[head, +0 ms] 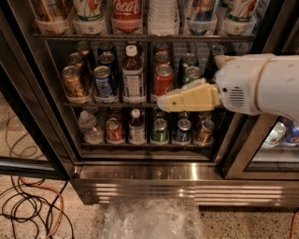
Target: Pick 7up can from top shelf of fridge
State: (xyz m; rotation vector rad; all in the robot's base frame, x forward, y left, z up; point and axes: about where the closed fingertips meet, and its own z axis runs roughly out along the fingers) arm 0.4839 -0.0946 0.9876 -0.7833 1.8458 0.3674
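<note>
White 7up can (89, 9) upright, left on top shelf (140, 36); pincer (163, 102) below, centre.

The claw (161, 103) is pale cream-yellow, on a white arm casing (266, 84) with a dark slotted grille. It hangs in front of the middle row of drinks in the fridge (187, 184). The fridge has a black frame and a ribbed stainless-steel base. Up top, the 7up can (88, 8) is white with green lettering and a red spot. Beside it is a red Coca-Cola can (127, 8) with white script (both sit in whitish translucent cup holders (127, 25)). Lower down are a bronze can (73, 81), a blue can (104, 80), a red can (163, 79) and a green can (160, 131). Orange and black cables (21, 207) cross the speckled beige floor (243, 224).
</note>
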